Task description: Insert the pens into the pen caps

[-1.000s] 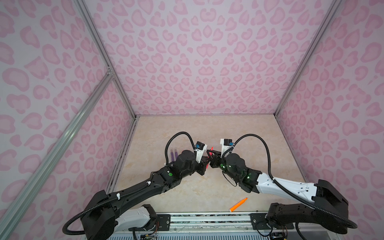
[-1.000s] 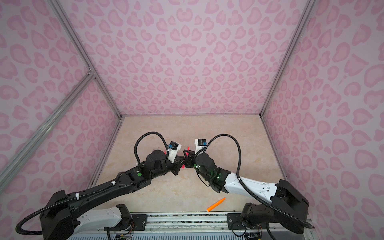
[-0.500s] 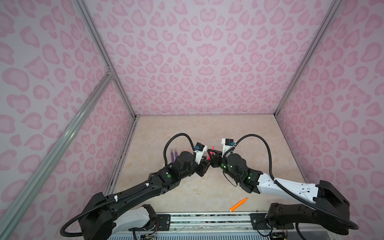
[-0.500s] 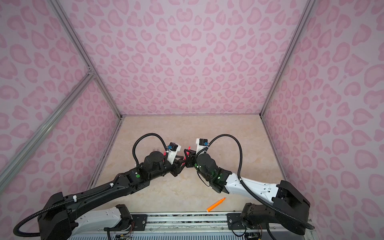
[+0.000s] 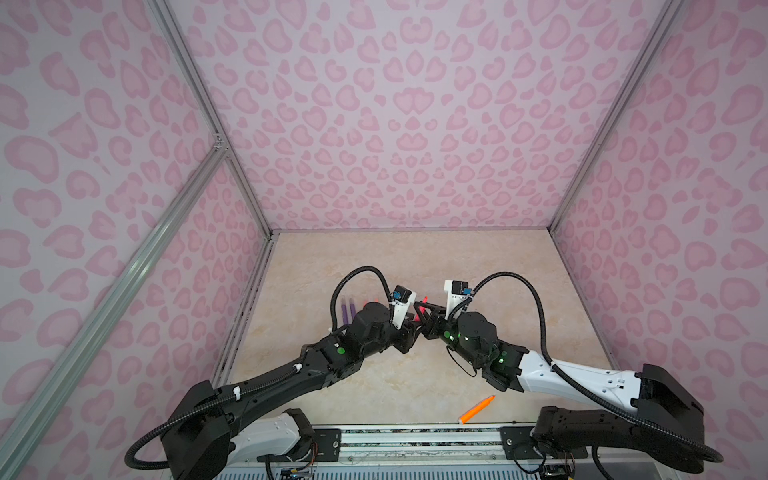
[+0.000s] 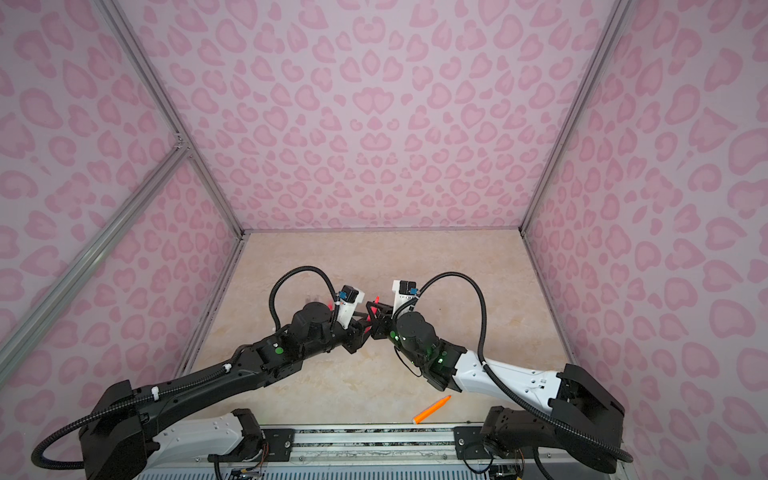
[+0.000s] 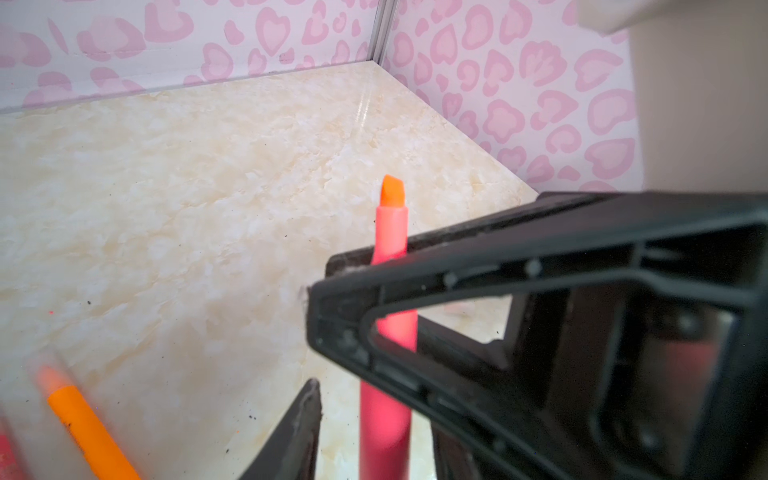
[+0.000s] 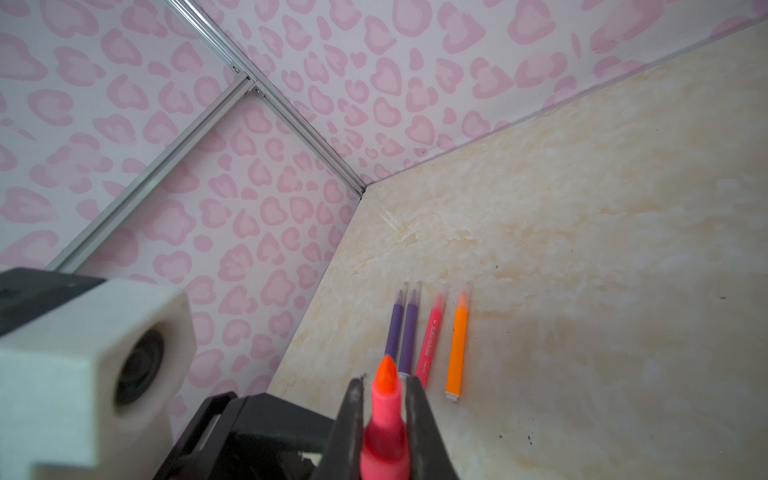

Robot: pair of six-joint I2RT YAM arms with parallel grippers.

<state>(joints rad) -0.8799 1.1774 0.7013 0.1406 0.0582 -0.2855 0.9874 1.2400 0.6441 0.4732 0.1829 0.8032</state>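
The right end effector (image 8: 385, 384) is clamping a pink-red pen (image 8: 384, 432) by its barrel, with the bare tip sticking out beyond the grip. The left end effector (image 5: 410, 334) is facing it at mid-frame in both top views, its fingers (image 7: 305, 419) standing apart beside the same pen. Four capped pens (image 8: 432, 332) are lying in a row on the bench (image 5: 415, 257), left of centre. One orange pen (image 5: 477, 409) is lying uncapped near the bottom edge.
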